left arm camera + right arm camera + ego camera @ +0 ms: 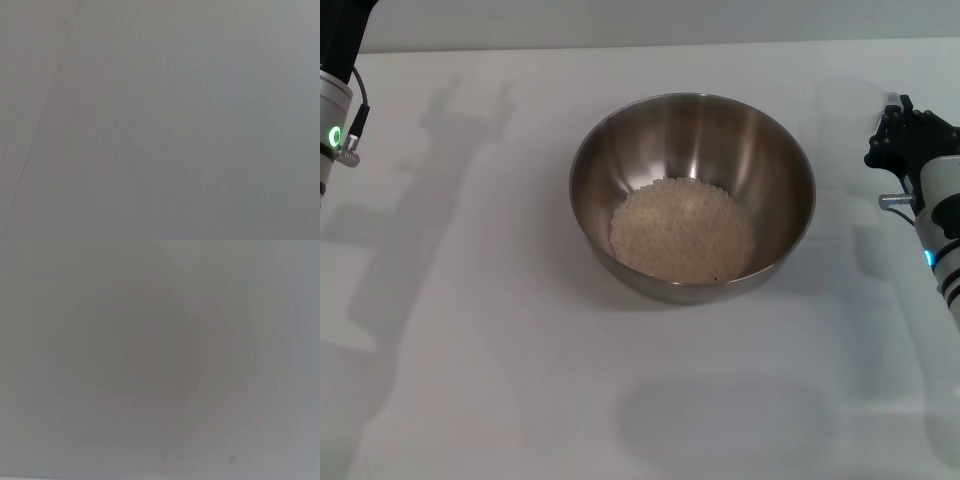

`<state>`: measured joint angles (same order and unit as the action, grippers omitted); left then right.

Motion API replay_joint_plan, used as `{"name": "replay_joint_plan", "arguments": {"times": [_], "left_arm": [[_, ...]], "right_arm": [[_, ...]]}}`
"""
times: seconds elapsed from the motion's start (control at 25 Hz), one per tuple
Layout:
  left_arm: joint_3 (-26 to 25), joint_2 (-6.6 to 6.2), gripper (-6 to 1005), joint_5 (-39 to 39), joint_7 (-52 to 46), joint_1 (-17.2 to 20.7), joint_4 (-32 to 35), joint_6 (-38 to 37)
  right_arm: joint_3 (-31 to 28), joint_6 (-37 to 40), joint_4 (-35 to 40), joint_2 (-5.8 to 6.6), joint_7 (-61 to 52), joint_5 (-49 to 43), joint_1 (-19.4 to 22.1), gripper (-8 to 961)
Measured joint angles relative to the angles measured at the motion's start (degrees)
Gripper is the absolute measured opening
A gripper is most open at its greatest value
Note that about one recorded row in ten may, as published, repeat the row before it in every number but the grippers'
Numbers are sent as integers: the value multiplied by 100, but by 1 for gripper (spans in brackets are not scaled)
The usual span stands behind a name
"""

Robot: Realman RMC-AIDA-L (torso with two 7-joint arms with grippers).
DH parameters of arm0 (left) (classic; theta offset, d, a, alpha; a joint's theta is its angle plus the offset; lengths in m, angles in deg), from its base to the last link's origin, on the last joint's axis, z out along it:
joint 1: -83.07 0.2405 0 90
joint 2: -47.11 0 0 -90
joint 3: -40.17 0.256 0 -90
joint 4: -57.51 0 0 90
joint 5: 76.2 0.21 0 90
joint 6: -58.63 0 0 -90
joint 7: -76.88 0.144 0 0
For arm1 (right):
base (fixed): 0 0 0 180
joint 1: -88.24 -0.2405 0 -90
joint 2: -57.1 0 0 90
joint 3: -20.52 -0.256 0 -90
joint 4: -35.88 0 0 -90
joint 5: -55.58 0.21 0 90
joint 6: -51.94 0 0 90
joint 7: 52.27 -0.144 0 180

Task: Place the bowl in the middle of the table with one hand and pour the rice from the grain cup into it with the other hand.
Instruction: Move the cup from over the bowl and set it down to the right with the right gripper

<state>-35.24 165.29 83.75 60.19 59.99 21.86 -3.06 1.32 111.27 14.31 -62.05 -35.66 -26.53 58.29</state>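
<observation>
Bowl (692, 195) mid-table (470, 350), rice (682, 230) inside; left arm (335, 110), right arm (930, 190) at edges, end effector states unclear

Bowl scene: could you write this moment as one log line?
bowl: mid-table | rice: in bowl | cup: at right gripper | left arm: left edge | right arm: right edge

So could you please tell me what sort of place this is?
Probably a robot test bench: a plain white tabletop holds only a round stainless-steel bowl of off-white rice and a clear cup, with arms at both edges.
</observation>
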Motion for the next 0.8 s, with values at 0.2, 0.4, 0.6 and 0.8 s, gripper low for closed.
{"name": "replay_joint_plan", "arguments": {"times": [0.2, 0.4, 0.6, 0.8], "left_arm": [[0, -3, 722, 1, -7, 9, -6, -11], [0, -6, 722, 8, -9, 23, -20, -21], [-1, -6, 722, 11, -17, 23, -21, -27], [-16, -6, 722, 10, -18, 23, -45, -27]], "right_arm": [[-25, -172, 53, 4, -5, -2, -34, 63], [4, -354, 227, 14, -273, -2, -114, 116], [23, -464, 315, 14, -371, -4, -155, 164], [17, -377, 323, 6, -379, -320, -74, 256]]}}
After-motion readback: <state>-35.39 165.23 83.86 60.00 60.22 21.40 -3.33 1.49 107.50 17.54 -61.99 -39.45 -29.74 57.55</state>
